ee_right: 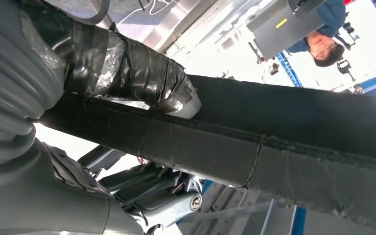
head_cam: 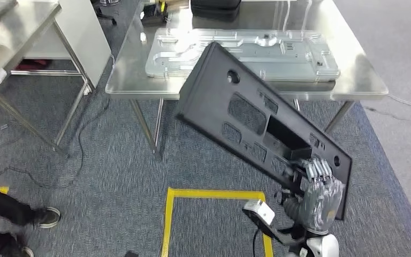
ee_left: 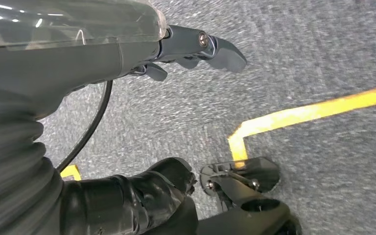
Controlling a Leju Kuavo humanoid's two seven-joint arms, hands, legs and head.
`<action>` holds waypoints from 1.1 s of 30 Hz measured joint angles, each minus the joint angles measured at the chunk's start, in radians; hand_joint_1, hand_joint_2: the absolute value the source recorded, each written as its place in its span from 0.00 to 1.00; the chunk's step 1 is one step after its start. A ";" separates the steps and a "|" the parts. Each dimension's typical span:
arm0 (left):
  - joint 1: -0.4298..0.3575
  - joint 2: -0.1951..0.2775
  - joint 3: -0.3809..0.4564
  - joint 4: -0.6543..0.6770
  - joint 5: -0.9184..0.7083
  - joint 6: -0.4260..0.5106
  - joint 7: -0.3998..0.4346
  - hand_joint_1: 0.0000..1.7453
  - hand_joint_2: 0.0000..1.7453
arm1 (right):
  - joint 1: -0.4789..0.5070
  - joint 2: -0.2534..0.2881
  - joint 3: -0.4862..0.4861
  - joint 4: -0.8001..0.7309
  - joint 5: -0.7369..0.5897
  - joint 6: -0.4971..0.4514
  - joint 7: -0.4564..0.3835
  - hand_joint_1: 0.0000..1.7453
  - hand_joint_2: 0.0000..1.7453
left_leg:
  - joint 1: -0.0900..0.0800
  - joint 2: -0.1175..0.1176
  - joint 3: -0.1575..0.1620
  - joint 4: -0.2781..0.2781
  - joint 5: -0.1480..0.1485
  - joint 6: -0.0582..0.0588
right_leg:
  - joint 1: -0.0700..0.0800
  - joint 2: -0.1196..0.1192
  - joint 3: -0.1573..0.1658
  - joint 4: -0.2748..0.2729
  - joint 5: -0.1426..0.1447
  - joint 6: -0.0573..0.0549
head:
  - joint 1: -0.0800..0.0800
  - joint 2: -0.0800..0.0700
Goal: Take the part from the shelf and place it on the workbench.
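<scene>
The part is a long black panel point(head_cam: 246, 115) with several cutouts. My right hand point(head_cam: 318, 195) grips it by its lower end at the bottom right of the head view. It slants up and to the left, and its upper end overlaps the near edge of the steel workbench point(head_cam: 134, 69). In the right wrist view the thumb point(ee_right: 127, 71) presses on the black panel edge point(ee_right: 284, 132) while fingers point(ee_right: 152, 193) wrap the other side. My left hand point(ee_left: 127, 58) hangs over the carpet holding nothing, its fingers point(ee_left: 220, 51) apart.
A flat silver machined plate point(head_cam: 246, 53) lies on the workbench, with dark items at its far edge. A second steel table point(head_cam: 24, 32) stands to the left. Yellow floor tape point(head_cam: 203, 194) marks the grey carpet. A person's shoes point(head_cam: 43, 217) are at lower left.
</scene>
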State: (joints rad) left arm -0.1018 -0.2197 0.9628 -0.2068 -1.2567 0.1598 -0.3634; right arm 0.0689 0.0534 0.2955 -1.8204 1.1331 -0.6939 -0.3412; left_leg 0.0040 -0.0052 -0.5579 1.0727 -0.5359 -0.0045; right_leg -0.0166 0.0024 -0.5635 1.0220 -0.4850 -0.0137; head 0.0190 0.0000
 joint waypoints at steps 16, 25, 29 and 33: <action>0.006 0.002 -0.001 0.000 0.001 -0.004 -0.002 0.00 1.00 | 0.000 0.000 0.000 0.001 0.000 0.000 0.006 1.00 1.00 | 0.005 0.000 -0.036 -0.063 0.098 0.039 | 0.003 0.001 0.021 0.081 -0.111 0.035 | 0.000 0.000; 0.007 0.001 -0.001 0.000 0.000 -0.006 -0.001 0.00 1.00 | 0.004 0.000 0.000 0.001 -0.001 0.000 0.006 1.00 1.00 | -0.001 -0.003 -0.018 -0.045 0.069 0.035 | 0.006 0.000 -0.018 0.036 -0.011 0.027 | 0.000 0.000; 0.007 0.002 -0.001 0.000 0.000 -0.006 -0.001 0.00 1.00 | 0.004 0.000 0.000 0.001 -0.003 0.000 0.006 1.00 1.00 | -0.002 -0.003 -0.018 -0.040 0.060 0.014 | 0.006 0.003 -0.009 0.015 -0.006 0.011 | 0.000 0.000; 0.006 0.002 -0.001 0.000 0.000 -0.006 -0.001 0.00 1.00 | 0.004 0.000 -0.001 0.001 -0.003 0.000 0.006 1.00 1.00 | 0.005 -0.001 -0.100 0.141 -0.038 -0.008 | 0.000 -0.002 -0.002 0.008 -0.003 -0.004 | -0.001 0.000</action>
State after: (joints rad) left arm -0.0954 -0.2178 0.9621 -0.2068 -1.2562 0.1541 -0.3639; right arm 0.0729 0.0531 0.2945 -1.8192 1.1302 -0.6939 -0.3357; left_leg 0.0092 -0.0059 -0.6575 1.2141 -0.5737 -0.0124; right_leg -0.0167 0.0006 -0.5658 1.0296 -0.4879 -0.0175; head 0.0182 0.0000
